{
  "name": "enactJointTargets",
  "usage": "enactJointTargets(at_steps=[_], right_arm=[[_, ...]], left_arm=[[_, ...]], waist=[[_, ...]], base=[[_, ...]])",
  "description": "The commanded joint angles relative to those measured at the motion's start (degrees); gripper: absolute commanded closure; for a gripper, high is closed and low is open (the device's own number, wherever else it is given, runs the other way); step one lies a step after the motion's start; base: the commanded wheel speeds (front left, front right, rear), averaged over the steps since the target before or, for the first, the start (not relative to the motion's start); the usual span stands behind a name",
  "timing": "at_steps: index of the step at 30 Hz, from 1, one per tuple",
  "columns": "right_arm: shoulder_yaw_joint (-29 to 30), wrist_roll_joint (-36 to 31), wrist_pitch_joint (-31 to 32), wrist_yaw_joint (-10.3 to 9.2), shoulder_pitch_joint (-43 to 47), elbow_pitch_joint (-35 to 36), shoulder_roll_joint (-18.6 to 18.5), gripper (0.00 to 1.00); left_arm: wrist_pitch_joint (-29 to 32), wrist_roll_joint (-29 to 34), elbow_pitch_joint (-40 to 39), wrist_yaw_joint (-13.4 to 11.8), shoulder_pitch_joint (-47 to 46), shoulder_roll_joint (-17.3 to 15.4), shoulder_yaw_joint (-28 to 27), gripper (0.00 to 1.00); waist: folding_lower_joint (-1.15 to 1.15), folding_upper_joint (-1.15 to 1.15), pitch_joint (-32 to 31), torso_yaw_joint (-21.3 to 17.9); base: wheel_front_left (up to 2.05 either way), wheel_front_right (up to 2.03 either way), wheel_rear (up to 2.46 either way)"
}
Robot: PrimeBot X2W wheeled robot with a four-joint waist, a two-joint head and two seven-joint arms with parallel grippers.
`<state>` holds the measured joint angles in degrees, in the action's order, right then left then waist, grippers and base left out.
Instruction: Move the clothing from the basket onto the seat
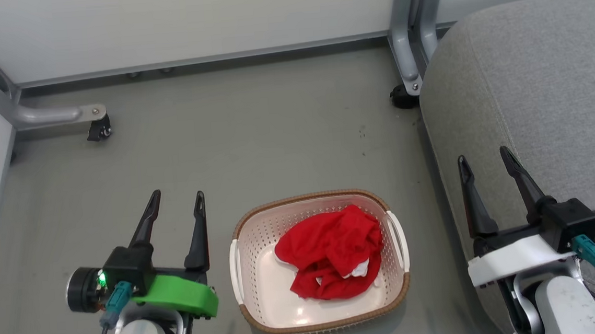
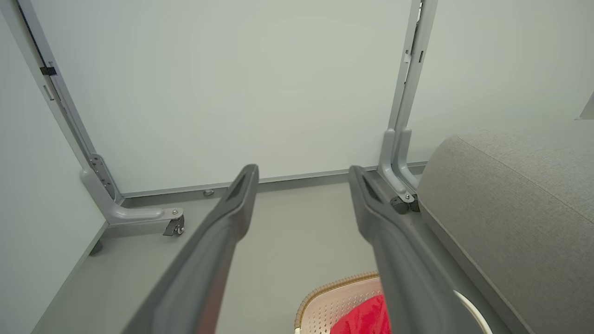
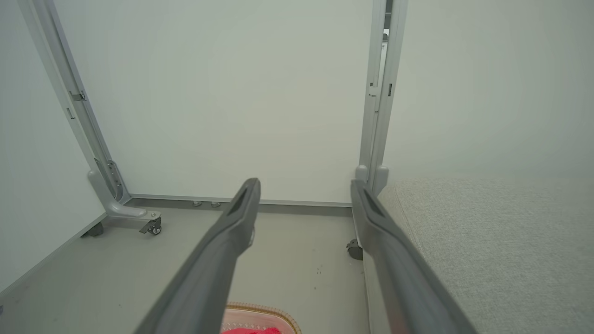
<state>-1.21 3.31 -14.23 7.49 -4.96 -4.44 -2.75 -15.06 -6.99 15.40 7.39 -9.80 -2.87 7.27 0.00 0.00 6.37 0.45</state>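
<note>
Red clothing [image 1: 332, 253] lies bunched in the cream basket [image 1: 310, 197], on the floor [image 1: 253, 138] between my arms; left gripper [image 1: 176, 196] just beside it and nearer, right gripper [image 1: 483, 155] by the seat [image 1: 542, 76] edge, both with fingers spread, empty

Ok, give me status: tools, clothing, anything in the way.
Left tool open, empty, left of basket. Right tool open, empty, at seat edge. Clothing bunched in basket, uncovered. Seat beside basket, a strip of floor between.
</note>
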Motion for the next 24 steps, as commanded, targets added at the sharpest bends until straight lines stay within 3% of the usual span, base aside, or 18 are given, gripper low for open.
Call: enactJointTargets(at_steps=[1,24], right_arm=[[-0.1,0.0,-0.4,0.00,-1.3,0.6,-0.2,0.00],[-3.4,3.0,-1.0,0.00,-22.2,9.1,-0.2,0.00]], left_arm=[[-0.2,0.0,0.4,0.2,-1.8,-0.1,0.8,0.00],[-0.1,3.6,18.2,0.2,-30.4,-1.9,18.5,0.00]], waist=[[0.00,0.00,4.1,-0.7],[0.00,0.00,40.6,-10.2]], base=[[0.00,0.00,0.00],[0.00,0.00,0.00]])
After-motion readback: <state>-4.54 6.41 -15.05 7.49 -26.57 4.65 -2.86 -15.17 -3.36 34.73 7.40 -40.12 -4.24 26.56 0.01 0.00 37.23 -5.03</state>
